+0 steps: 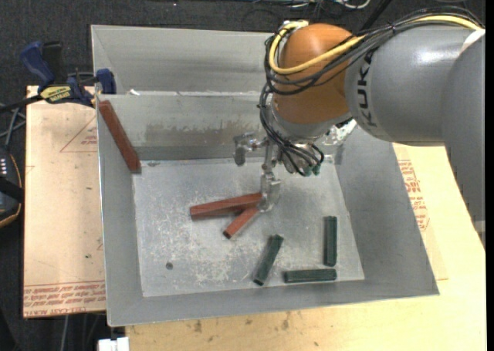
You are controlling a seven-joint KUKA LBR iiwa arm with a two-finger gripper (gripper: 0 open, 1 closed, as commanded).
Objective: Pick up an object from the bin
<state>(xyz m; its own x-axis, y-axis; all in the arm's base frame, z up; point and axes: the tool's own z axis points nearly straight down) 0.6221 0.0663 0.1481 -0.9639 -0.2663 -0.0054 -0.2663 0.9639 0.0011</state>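
Gripper (269, 191) low over bin (123, 264) centre, tip at right end of long red-brown bar (222, 207). Short red-brown bar (241, 223) meets it there, angled down-left. Gripper opening: cannot tell; grasp on bar not visible. Third red-brown bar (118, 136) leans on left wall. Three dark green bars lower right, well apart from gripper: slanted one (267, 259), flat one (309, 275), upright one (329, 241).

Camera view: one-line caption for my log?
Gripper sits at the meeting ends of two red-brown sticks in the middle of the bin; three dark green sticks lie beside them.
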